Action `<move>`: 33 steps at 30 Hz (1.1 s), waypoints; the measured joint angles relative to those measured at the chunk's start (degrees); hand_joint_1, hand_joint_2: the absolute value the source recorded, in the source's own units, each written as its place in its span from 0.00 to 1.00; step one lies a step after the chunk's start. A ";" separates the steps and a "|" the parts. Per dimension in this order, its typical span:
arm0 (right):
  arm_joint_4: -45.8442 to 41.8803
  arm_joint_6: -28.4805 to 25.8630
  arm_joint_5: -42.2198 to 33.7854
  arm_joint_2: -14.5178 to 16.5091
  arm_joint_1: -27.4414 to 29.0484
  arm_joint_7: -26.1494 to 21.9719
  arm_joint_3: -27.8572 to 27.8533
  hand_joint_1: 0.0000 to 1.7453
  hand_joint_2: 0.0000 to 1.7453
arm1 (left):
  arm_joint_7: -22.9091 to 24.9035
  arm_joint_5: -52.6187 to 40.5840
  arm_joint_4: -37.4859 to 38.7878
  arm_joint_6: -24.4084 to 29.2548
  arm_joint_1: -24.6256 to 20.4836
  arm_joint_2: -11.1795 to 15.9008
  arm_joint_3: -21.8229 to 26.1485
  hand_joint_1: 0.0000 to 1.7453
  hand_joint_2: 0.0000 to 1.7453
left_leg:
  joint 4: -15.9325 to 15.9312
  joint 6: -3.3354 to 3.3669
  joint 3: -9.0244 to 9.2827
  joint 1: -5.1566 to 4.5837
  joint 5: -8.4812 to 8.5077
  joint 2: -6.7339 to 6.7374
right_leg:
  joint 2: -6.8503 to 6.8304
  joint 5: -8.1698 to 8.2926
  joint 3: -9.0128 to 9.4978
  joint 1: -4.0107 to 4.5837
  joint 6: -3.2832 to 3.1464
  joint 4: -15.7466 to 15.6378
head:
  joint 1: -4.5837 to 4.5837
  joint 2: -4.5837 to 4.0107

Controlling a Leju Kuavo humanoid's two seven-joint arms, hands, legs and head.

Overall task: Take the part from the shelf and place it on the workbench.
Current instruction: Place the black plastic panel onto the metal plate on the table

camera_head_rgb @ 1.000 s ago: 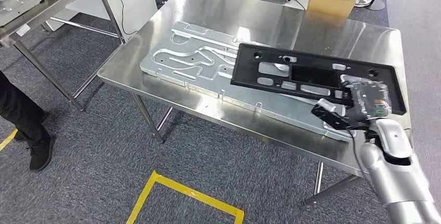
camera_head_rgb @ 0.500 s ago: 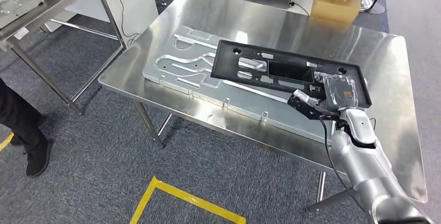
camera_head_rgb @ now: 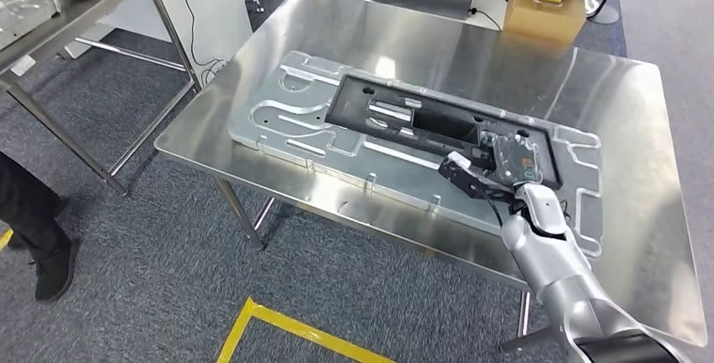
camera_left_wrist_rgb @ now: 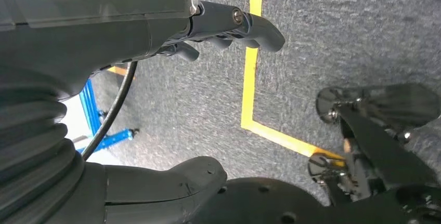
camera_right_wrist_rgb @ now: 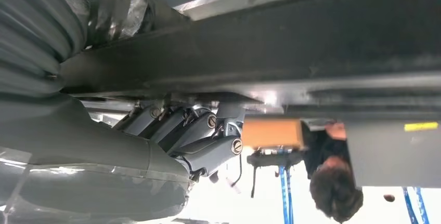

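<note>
We lower the black part onto the desk

Our right hand (camera_head_rgb: pixel 511 163) grips the black part (camera_head_rgb: pixel 421 119) at its near end, over the grey plate (camera_head_rgb: pixel 286 119) on the desk (camera_head_rgb: pixel 623 110). If we release while it is tilted, it may slide. Whether it lies flat we cannot tell. Our left hand (camera_left_wrist_rgb: pixel 156 37) hangs spread, holding nothing.

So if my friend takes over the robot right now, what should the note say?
Right hand: grips the near right end of the black part.
Left hand: hangs over the carpet, fingers apart, holding nothing.
Black part: lying on or just above the silver plate on the workbench; contact unclear.
Done: part brought to the workbench.
Left: set it down fully, let go, pull the right hand away.
</note>
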 joint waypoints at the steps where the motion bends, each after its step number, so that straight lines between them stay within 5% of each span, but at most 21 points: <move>1: 0.74 -0.19 0.02 0.27 -0.10 -0.21 0.01 0.00 0.00 | -0.09 -0.01 0.00 -0.19 -0.01 -0.01 0.11 0.00 1.00 | -0.02 0.16 -0.01 0.00 -0.01 -0.01 | 0.01 0.07 0.07 -0.01 -0.18 -0.17 | -0.01 0.00; 2: 1.44 -0.34 0.04 0.55 -0.20 -0.39 0.01 0.00 0.00 | -0.06 0.02 0.00 -0.31 -0.01 -0.01 0.22 0.00 1.00 | 0.00 0.27 0.01 -0.07 -0.10 -0.03 | 0.01 0.16 0.19 -0.05 -0.34 -0.42 | -0.01 0.00; 6: 3.42 -0.56 0.20 1.42 -0.96 -0.54 0.02 0.00 0.00 | -0.41 1.10 0.00 -0.45 -0.01 -0.02 0.98 0.00 0.00 | -0.01 0.93 0.06 -0.24 -0.46 -0.09 | -0.07 0.08 0.72 -0.11 -0.36 -1.33 | 0.01 0.00; 10: 4.11 -0.10 0.43 2.16 -1.24 -0.98 0.12 0.00 0.00 | -0.46 1.37 0.00 -0.59 -0.04 -0.07 1.84 0.00 0.00 | 0.00 1.35 0.19 -0.38 -0.58 -0.05 | -0.08 0.13 0.96 -0.16 -0.15 -1.65 | 0.01 0.00; 15: 2.70 2.57 1.21 3.35 -1.31 -0.08 1.21 0.00 0.00 | 0.31 1.49 0.00 -0.51 0.00 -0.07 2.87 0.00 0.00 | 0.03 1.55 0.23 -0.53 -0.49 0.00 | -0.09 0.23 0.99 -0.30 1.10 -1.72 | 0.00 0.00; 26: -5.18 4.37 1.26 4.58 -0.32 0.47 4.28 0.00 0.00 | 0.59 1.77 0.00 -0.51 0.04 -0.07 4.35 0.00 0.00 | 0.19 1.67 0.33 -0.83 -0.59 0.02 | -0.09 0.22 1.03 -0.40 1.54 -1.65 | -0.02 0.00; 31: -13.70 6.30 0.90 4.58 1.19 1.27 7.07 0.00 0.00 | 0.44 1.78 -0.01 -0.52 0.06 -0.05 5.20 0.00 0.00 | 0.22 2.38 0.39 -1.13 -0.57 0.10 | 0.03 0.31 1.15 -0.79 2.38 -1.79 | -0.03 0.00; 33: -16.72 6.62 0.96 4.57 1.55 1.55 8.09 0.00 0.00 | 0.32 1.74 -0.01 -0.55 0.08 -0.07 5.40 0.00 0.00 | -0.46 2.97 0.62 -0.90 -0.12 0.36 | -0.08 -1.06 0.69 -0.79 2.42 -0.42 | 0.00 0.00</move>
